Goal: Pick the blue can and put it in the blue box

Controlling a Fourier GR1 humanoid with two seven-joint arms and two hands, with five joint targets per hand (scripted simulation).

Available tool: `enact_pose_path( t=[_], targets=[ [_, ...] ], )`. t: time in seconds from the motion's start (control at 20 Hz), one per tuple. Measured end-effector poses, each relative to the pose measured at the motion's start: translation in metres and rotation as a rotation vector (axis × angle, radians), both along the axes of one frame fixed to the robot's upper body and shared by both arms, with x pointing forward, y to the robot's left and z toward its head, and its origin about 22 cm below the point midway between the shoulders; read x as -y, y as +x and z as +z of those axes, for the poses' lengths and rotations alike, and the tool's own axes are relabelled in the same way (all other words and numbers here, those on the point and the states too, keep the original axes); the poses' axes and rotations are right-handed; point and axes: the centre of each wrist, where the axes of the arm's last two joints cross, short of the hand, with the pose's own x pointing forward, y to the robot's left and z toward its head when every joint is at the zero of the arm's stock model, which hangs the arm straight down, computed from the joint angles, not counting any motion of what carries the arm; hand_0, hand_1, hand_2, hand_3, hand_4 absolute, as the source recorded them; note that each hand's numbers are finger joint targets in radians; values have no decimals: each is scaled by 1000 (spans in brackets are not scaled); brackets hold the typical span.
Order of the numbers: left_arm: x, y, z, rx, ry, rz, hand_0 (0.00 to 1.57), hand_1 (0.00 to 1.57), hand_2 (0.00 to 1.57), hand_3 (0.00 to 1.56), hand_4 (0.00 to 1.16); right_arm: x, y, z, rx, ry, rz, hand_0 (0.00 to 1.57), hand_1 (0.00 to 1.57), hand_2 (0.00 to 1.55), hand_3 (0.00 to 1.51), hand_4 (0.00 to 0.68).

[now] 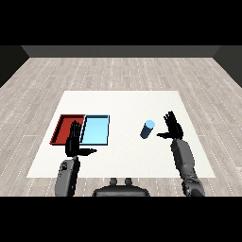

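The right hand (173, 126) is hovering, fingers spread, just beside the upright blue can (147, 129); it should be curling round mid-height, while the left hand (73, 142) is resting with straight fingers by the blue tray (96, 131)

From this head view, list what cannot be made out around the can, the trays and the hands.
- Head view: the left hand covers part of the red tray, including its near right corner.
- The blue can is too small to show any label.
- Whether the right hand touches the can: a gap shows, but depth is unclear.
- The light blue tray wall height cannot be judged.
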Motion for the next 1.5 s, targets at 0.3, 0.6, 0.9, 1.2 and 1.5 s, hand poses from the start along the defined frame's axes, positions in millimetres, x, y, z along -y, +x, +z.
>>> enact_pose_path(
  t=[0.3, 0.6, 0.9, 1.2, 1.5],
  targets=[
    [-4, -3, 2, 11, -11, -4, 0, 0, 0, 0, 0, -7, 1, -18, -38, 5, -4, 0, 0, 0, 0, 0],
    [-9, 0, 1, 17, -8, 13, 0, 0, 0, 0, 0, -30, 7, -29, -60, 19, 10, 0, 0, 0, 0, 0],
    [-6, 3, 9, 19, -9, 9, 0, 0, 0, 0, 0, -32, 9, -30, -77, 19, 29, 0, 0, 0, 0, 0],
    [-13, 2, 7, 16, -8, 14, 0, 0, 0, 0, 0, -44, 13, -38, -87, 41, 42, 0, 0, 0, 0, 0],
    [-7, -2, 7, 26, -11, 16, 0, 0, 0, 0, 0, -49, 11, -44, -100, 35, 59, 0, 0, 0, 0, 0]
  ],
)
